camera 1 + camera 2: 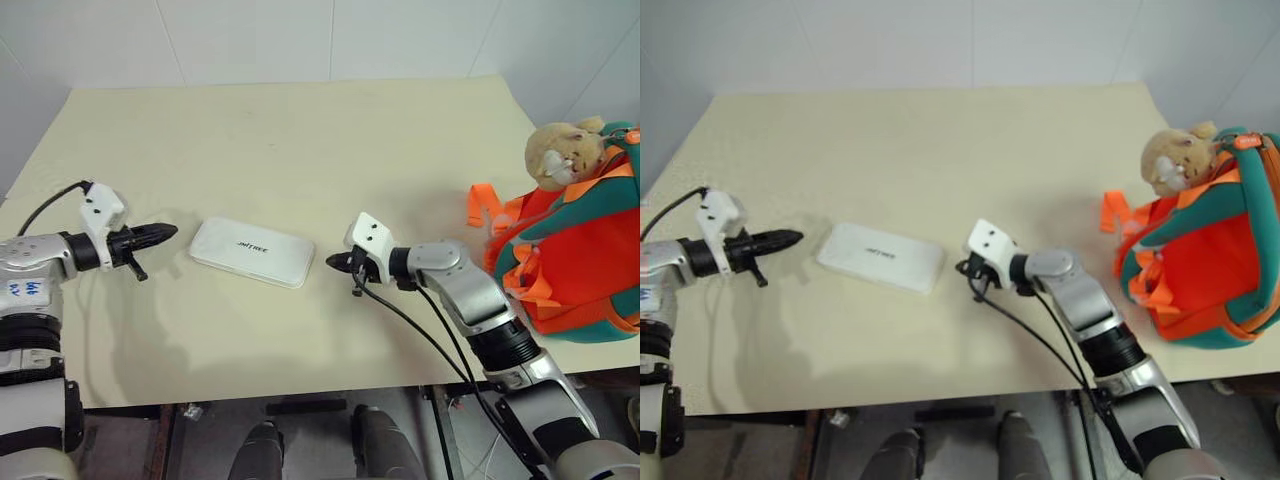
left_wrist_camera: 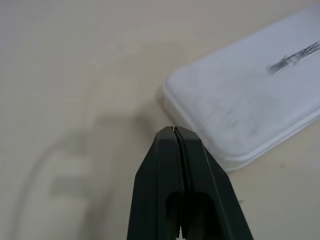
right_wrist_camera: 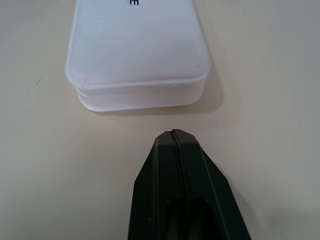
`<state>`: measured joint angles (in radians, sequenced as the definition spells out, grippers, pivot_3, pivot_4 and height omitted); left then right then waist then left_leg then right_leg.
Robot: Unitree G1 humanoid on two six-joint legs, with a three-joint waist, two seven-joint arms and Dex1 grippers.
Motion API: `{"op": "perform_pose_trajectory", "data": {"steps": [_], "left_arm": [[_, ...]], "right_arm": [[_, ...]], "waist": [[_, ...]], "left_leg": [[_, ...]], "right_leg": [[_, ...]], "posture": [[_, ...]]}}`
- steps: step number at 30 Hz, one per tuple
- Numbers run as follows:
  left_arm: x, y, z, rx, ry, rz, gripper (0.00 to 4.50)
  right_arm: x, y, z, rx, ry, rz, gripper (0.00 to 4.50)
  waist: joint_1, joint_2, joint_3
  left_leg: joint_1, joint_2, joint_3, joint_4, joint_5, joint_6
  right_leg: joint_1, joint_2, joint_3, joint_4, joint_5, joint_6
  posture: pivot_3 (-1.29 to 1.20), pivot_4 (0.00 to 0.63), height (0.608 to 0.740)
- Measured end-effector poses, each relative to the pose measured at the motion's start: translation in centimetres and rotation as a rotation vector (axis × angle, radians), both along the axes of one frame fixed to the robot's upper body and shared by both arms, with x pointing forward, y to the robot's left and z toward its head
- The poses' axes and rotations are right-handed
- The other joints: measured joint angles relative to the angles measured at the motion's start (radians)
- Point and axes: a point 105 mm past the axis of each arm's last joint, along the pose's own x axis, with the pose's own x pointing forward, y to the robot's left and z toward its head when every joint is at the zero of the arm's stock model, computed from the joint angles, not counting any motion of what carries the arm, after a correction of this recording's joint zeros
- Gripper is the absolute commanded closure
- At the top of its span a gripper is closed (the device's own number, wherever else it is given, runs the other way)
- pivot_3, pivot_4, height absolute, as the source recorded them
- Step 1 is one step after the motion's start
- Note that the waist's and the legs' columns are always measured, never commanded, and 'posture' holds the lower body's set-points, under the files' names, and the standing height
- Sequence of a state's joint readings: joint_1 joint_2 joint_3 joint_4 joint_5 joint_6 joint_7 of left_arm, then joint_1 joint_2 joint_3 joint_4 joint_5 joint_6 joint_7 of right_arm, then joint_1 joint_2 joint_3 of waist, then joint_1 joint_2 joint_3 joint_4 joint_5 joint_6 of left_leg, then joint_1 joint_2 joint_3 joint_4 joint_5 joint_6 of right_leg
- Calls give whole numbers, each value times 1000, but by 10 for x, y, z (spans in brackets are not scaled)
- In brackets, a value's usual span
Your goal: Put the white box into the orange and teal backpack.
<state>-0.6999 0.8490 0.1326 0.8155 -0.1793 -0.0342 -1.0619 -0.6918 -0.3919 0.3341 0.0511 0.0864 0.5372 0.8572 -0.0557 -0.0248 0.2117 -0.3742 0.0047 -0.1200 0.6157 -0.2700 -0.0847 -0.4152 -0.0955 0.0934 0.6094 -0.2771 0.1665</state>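
Note:
The white box (image 1: 251, 252) lies flat on the cream table (image 1: 300, 140), dark lettering on its lid. My left gripper (image 1: 170, 232) is shut and empty, its tip a short way off the box's left end; the left wrist view shows the closed fingers (image 2: 175, 150) just short of the box's corner (image 2: 250, 105). My right gripper (image 1: 334, 263) is shut too, pointing at the box's right end (image 3: 140, 55) with a small gap of table between. The orange and teal backpack (image 1: 570, 255) stands at the table's right edge, a tan plush bear (image 1: 562, 150) on top.
An orange strap (image 1: 485, 208) of the backpack trails onto the table toward my right forearm. Black cables hang from both wrists. The table's front edge runs just below both arms; a white tiled wall rises behind.

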Motion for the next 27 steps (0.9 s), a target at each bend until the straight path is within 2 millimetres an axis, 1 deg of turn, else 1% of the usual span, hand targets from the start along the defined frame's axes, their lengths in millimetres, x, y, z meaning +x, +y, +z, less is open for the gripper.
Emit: {"op": "perform_pose_trajectory", "data": {"steps": [2,5,9,12,17,23,24,26,27], "left_arm": [[7,-4,-9,18,28,16,4465],[14,-6,-16,39,43,42,4465],[18,-2,-24,54,54,88,4465],[20,-5,-29,50,62,87,4465],[19,-21,-29,14,84,5,4465],[7,-34,-30,-20,131,-75,4465],[3,-40,-32,-32,148,-109,4465],[-4,-62,-36,-57,174,-199,4465],[-8,-69,-38,-69,189,-228,4465]], "right_arm": [[-2,7,-2,-1,9,7,4500],[-2,14,-4,8,18,-8,4500],[-2,22,-7,13,17,-27,4500],[-2,29,-8,28,19,-31,4500],[0,26,-12,16,23,-53,4500],[6,10,-11,3,18,-95,4500],[6,8,-11,-2,19,-96,4500],[4,9,-13,-11,27,-78,4500],[5,6,-13,-19,27,-79,4500]], "waist": [[0,0,0],[-2,0,0],[-4,0,0],[-2,-1,0],[-1,-1,-1],[0,-1,-1],[0,-1,-1],[1,-1,-1],[0,-1,-1]], "left_leg": [[0,0,0,0,0,0],[0,0,0,0,0,0],[0,0,0,0,0,0],[0,0,0,0,0,0],[0,0,0,0,0,0],[0,0,0,0,0,0],[0,0,0,0,0,0],[0,0,0,0,0,0],[0,0,0,1,0,0]], "right_leg": [[0,0,0,1,0,0],[0,0,0,1,0,0],[-1,0,0,2,0,0],[-1,0,0,2,0,0],[-1,0,0,2,0,0],[-1,0,0,3,0,0],[-1,0,0,3,0,0],[-1,0,0,3,0,0],[-1,0,0,3,0,0]], "posture": [[0,150,740],[0,150,740],[0,150,740],[0,150,740],[0,150,740],[0,150,740],[0,150,740],[0,150,740],[0,150,740]]}}
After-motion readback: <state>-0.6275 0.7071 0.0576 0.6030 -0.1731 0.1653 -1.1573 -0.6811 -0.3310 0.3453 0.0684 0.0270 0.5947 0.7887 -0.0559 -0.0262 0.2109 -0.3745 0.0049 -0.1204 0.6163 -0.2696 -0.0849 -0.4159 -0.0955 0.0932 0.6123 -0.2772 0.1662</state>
